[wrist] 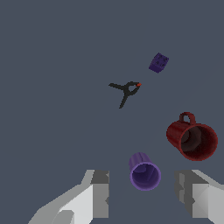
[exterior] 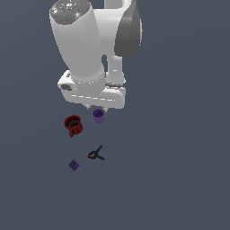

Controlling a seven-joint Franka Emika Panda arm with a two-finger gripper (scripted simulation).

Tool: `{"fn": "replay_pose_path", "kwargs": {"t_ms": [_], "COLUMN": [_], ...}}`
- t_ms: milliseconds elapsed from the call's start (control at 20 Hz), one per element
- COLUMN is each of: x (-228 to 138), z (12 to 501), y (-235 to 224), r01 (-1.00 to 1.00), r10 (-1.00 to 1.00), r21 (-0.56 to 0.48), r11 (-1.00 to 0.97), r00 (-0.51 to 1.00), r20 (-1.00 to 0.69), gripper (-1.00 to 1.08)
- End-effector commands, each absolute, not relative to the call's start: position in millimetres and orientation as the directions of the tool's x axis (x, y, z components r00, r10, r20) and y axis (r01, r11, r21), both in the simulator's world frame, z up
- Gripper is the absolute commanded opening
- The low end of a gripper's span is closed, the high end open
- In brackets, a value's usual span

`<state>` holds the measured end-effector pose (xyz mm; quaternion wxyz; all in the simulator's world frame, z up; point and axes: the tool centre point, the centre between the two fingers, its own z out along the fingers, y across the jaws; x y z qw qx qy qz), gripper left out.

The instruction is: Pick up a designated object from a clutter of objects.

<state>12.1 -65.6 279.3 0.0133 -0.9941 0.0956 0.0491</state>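
The dark red mug [exterior: 73, 125] with a side handle stands on the grey floor; it also shows in the wrist view [wrist: 191, 138]. A purple cup [exterior: 98, 116] stands just to its right in the exterior view, and shows in the wrist view [wrist: 144, 172] between my fingers. A black clamp with an orange tip [exterior: 95, 154] and a small purple cube [exterior: 74, 165] lie nearer the camera. My gripper [exterior: 97, 108] hovers above the purple cup, open and empty. In the wrist view my gripper [wrist: 144, 197] has its two fingers wide apart, with the mug beside one finger.
The clamp [wrist: 126, 91] and cube [wrist: 158, 63] lie apart from the cups in the wrist view. The flat grey floor [exterior: 179, 170] stretches around all the items.
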Motion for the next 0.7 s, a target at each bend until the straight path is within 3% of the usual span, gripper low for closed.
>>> {"fn": "replay_pose_path", "kwargs": {"t_ms": [0,650], "x": [12,-9], "z": [262,155], "y": [-81,-169], "r01": [-0.244,-0.532], "r10": [-0.239,-0.499], "r21": [-0.017,0.049], "r11": [-0.97,-0.845], "r00": [0.959,0.752], "r20": [-0.15,-0.432], "gripper": [0.28,0.28]}}
